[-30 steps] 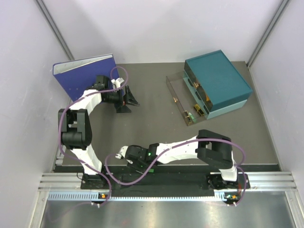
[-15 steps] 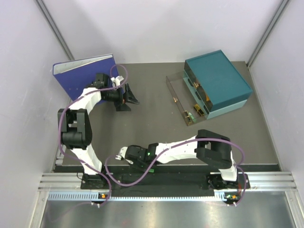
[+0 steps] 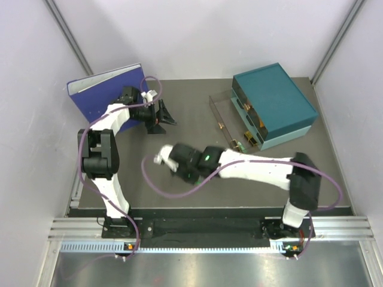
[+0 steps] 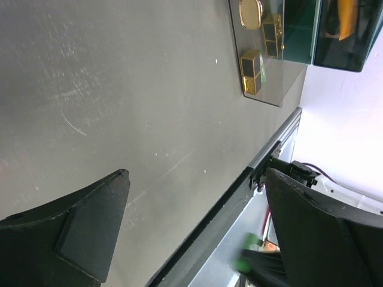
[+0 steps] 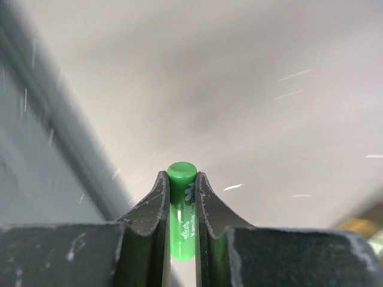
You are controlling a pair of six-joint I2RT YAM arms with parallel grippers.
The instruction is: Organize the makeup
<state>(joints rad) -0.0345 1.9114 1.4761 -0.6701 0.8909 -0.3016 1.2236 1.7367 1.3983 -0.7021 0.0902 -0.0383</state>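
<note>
A teal drawer box (image 3: 275,101) is seen at the far right of the bench (image 3: 197,191), with a clear drawer (image 3: 222,119) drawn out on its left side. In the left wrist view, two gold-and-black cases (image 4: 252,72) are shown lying in that drawer, one just beside the other, with a gold oval piece (image 4: 250,12) next to them. Something yellow-orange is glimpsed behind the box's dark front, though what it is cannot be told.

A green capsule (image 5: 181,209) is clamped between the narrowed fingers of the right end effector (image 5: 181,177), its rounded tip left poking out beyond them. It is glossy and bright green, and white print is carried along its side, too small to be read. In the top view, that end effector is held over the middle of the bench, left of the clear drawer.

The left end effector (image 4: 196,176) is spread wide with nothing held, at the far left of the bench, just beside a blue binder (image 3: 105,95).
</note>
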